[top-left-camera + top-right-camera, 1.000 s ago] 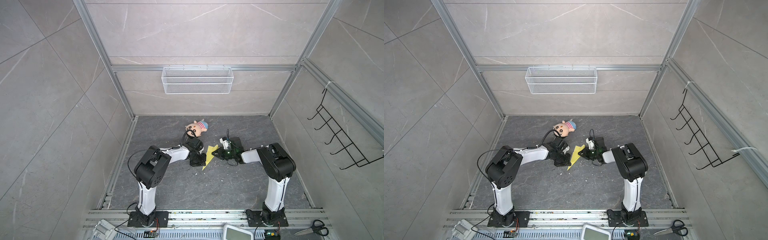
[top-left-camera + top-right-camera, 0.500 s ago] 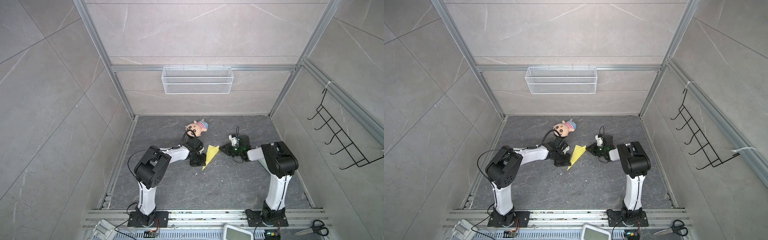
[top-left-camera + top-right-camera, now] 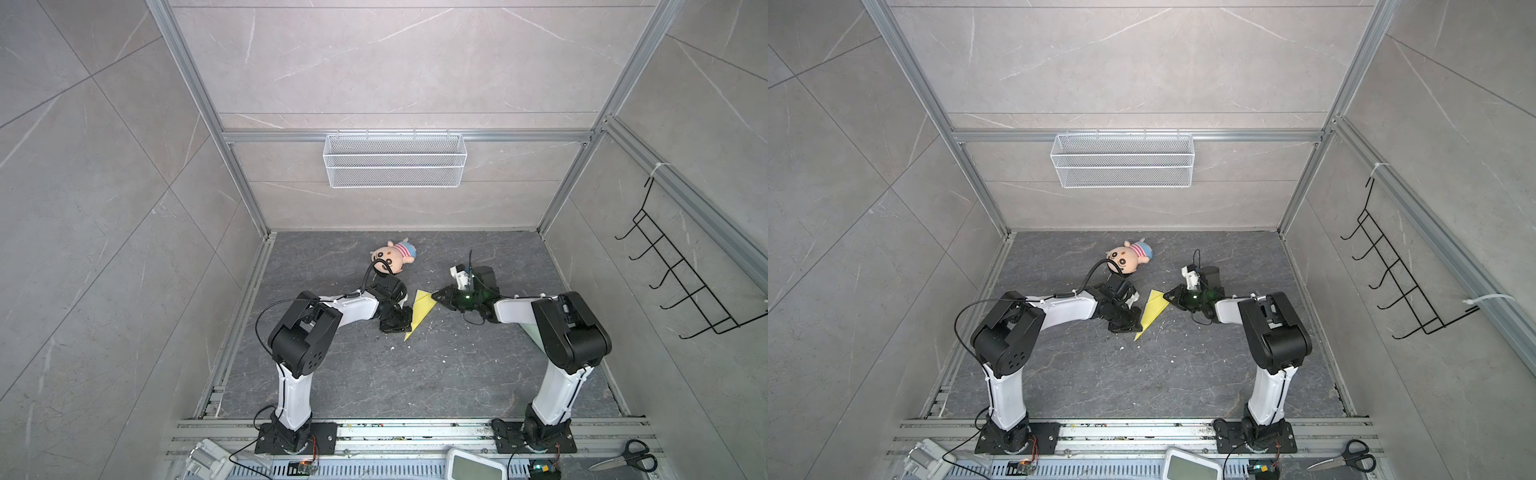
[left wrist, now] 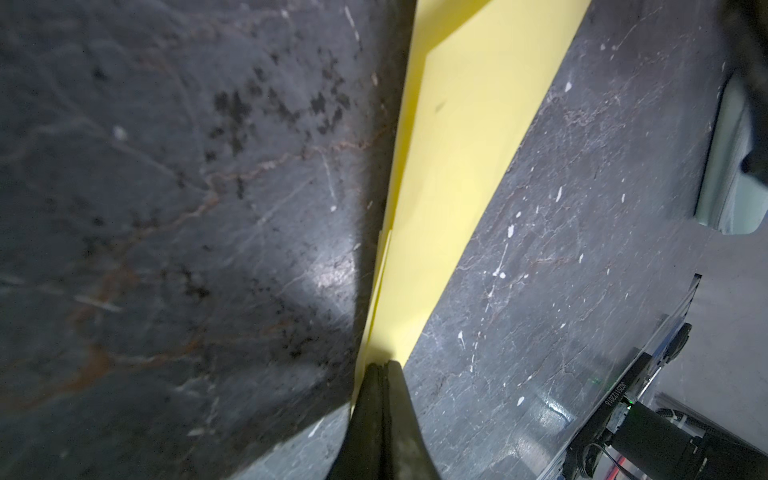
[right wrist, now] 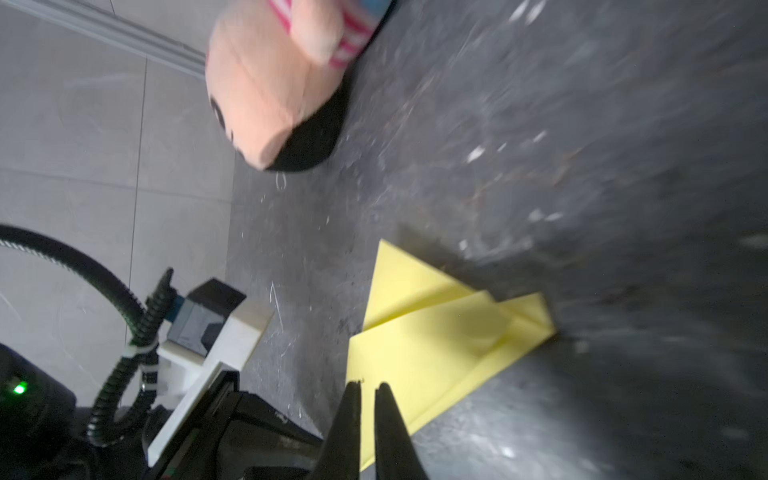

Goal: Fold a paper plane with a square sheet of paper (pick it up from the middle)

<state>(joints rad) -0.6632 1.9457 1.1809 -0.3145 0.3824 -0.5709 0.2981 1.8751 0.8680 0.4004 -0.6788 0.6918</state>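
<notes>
The scissors (image 3: 628,457) lie on the mounting rail past the near right corner of the desk (image 3: 374,374). Both arm bases are fixed along that near edge.

The paper plane (image 3: 420,311) lies flat around the middle of the desk, between the two grippers in both top views. It is a slim yellow dart. The pointed tip faces the near edge and the wide end faces the far edge. The right wrist view shows its folded layers.

Left gripper (image 4: 380,366): the jaws are fully closed, with the pads pressed together and nothing between them. The tips rest on the paper plane near its narrow end, at the edge facing the left arm.

Right gripper (image 5: 368,385): the jaws stand narrowly apart, leaving only a thin slit, and nothing is clamped. The tips sit over the wide end of the paper plane, at the corner facing the right arm. Whether they touch the paper cannot be told.

The plush doll (image 3: 392,255) lies near the far edge, left of centre, beyond the left gripper and apart from the paper plane.

A wire basket (image 3: 395,166) hangs on the far wall.
</notes>
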